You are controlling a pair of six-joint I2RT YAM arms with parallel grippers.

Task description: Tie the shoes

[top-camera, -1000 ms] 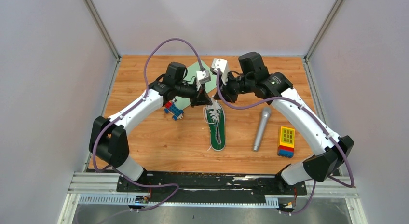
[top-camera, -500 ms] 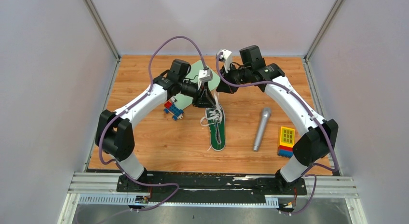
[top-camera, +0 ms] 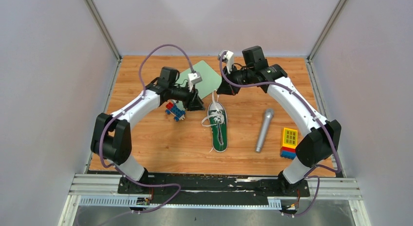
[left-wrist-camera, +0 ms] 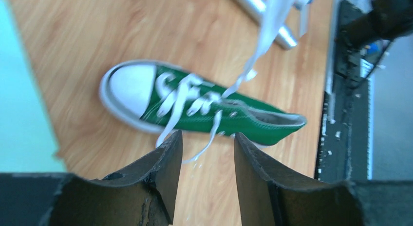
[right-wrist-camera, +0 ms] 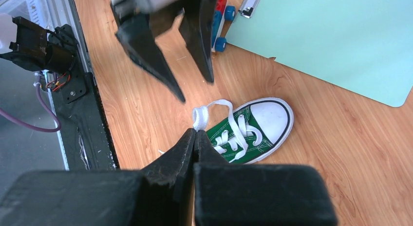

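Wooden tabletop [top-camera: 160, 143]. Grey microphone [top-camera: 263, 130] lies right of centre, head toward the far side. Yellow-topped brick stack [top-camera: 289, 142], red and blue layers beneath, near its right. Red-and-blue brick toy [top-camera: 175, 110] left of centre. Pale green sheet [top-camera: 204, 75] flat, far centre.

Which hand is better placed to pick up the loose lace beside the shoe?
Left: the left hand is open near the loose lace; the right hand is shut on the other lace.

Bright, even light; only faint shadows beside the sneaker [top-camera: 217, 126]. In the left wrist view, the lace [left-wrist-camera: 267, 36] above it blurs.
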